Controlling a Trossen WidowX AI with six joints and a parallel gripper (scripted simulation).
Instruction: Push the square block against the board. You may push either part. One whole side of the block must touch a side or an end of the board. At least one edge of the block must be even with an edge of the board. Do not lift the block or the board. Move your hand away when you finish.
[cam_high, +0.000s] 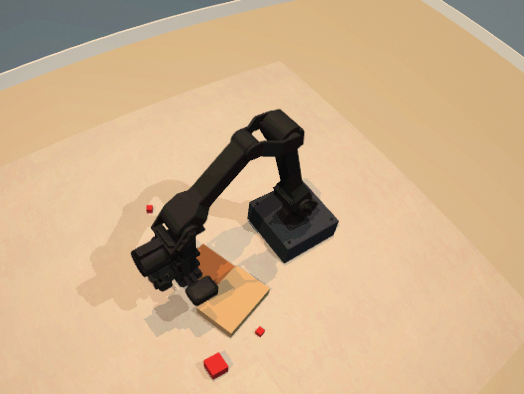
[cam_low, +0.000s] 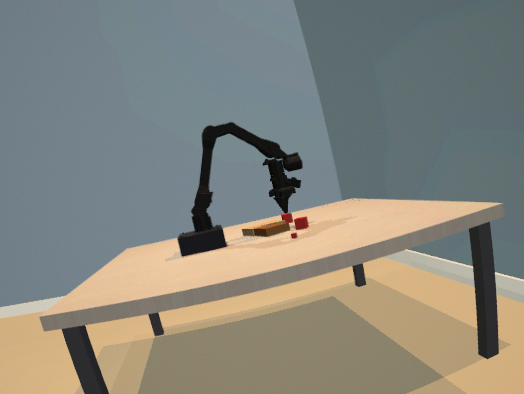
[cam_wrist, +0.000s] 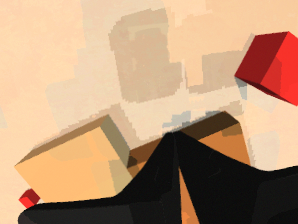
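Observation:
The square block (cam_high: 212, 261) (cam_low: 272, 229) (cam_wrist: 233, 145) is darker orange and lies flat. The board (cam_high: 239, 300) (cam_low: 248, 232) (cam_wrist: 67, 160) is lighter and longer and lies flat beside it. One side of the block appears to touch the board's long side. In the top view, their edges facing the robot base look even, in one line; the board reaches past the block at the other end. The arm hides part of this seam. My gripper (cam_low: 285, 210) (cam_wrist: 173, 138) is shut and empty, with its tips above the parts. Its tips are hidden in the top view.
A larger red cube (cam_high: 215, 365) (cam_low: 286, 217) lies beyond the board. Another red cube (cam_low: 301, 223) (cam_wrist: 270, 65) lies off the block's outer side. Small red cubes (cam_high: 149, 208) (cam_high: 260, 331) lie farther left and near the board's corner. The robot base (cam_high: 292, 230) stands behind.

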